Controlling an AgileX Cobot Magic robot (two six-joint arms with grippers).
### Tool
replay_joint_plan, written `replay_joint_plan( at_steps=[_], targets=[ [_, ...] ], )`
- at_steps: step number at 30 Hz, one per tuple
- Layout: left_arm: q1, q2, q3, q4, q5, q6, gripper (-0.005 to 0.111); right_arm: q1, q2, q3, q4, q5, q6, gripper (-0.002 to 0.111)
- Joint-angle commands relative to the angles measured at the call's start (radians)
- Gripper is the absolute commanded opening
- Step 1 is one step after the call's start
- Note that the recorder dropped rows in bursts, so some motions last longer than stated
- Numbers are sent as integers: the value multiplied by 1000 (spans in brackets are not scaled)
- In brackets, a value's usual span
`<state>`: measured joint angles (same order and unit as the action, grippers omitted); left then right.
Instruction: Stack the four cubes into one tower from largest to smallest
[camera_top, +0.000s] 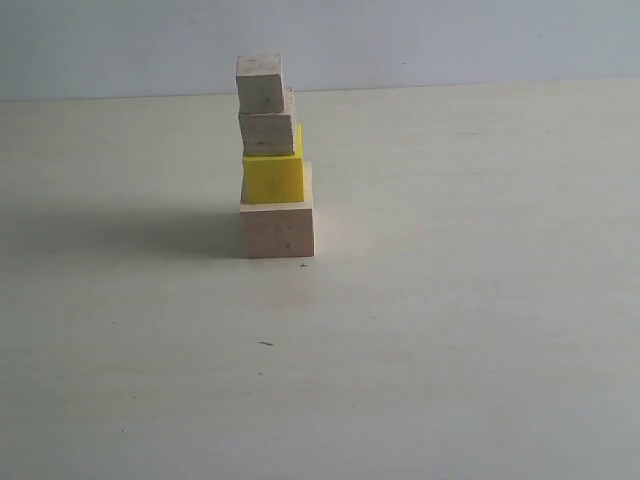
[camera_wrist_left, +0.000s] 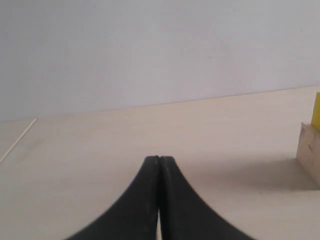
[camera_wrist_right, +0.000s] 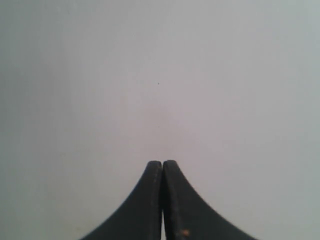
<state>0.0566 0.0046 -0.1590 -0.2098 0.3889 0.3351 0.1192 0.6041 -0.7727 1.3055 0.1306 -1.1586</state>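
Left of centre in the upper frame stands an upright tower. From the bottom it has a large pale wooden cube, a bright yellow cube, a light-brown wooden cube and a small pinkish wooden cube, each slightly offset.

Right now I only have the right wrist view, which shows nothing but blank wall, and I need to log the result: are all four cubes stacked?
Observer: Yes. The exterior view shows one tower: largest pale cube at the bottom, then yellow cube, light-brown cube, and smallest cube on top.
Operator: Is it centred?
Observer: Not quite. In that view the cubes' left faces roughly line up, so each step shows on the right side.
Operator: Is the left arm clear of it?
Observer: The left wrist view shows the left gripper shut on nothing and apart from the tower.
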Motion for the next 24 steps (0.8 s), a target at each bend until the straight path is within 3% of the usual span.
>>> replay_joint_plan(
  at_steps=[1, 10, 24],
  targets=[
    [-10, -5, 54, 46, -49, -116, 0, -2, -5, 6, -5, 2, -1, 0],
    [-18, -5, 159, 123, -63, -285, 0, -2, -5, 6, -5, 2, -1, 0],
    [-18, -5, 159, 210, -39, -392, 0, -2, -5, 6, -5, 2, 1, 0]
  ],
)
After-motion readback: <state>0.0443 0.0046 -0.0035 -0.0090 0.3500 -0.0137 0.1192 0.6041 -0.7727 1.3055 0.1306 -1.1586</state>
